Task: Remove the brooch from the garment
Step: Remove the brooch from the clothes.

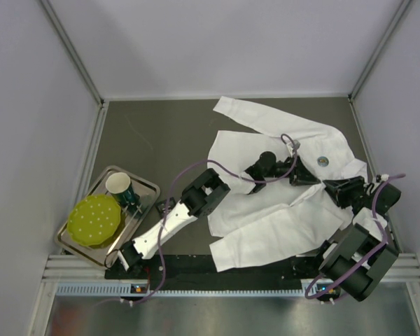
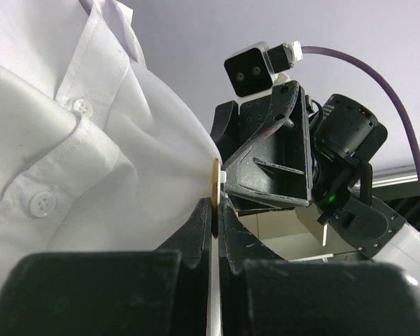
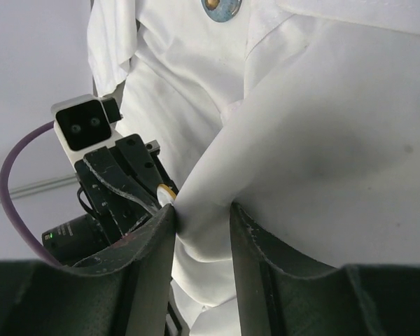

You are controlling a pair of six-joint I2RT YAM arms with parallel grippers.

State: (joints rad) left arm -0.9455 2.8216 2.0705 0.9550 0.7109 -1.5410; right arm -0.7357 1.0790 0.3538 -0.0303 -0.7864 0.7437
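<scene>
Pinching a gold brooch [image 2: 215, 183] edge-on, left gripper [image 2: 215, 210]; garment [image 1: 280, 203] alongside.

Desk [image 1: 161, 133]: dark grey-brown top, walled by pale panels on three sides.
Tray [image 1: 148, 187]: shiny metal, lying at the near left of the desk, turned at an angle.
Round thing [image 1: 94, 219]: yellow-green with pale dots, lying on the tray's near end.
Cup [image 1: 119, 185]: teal outside, white inside, upright on the tray just behind the round thing.
</scene>
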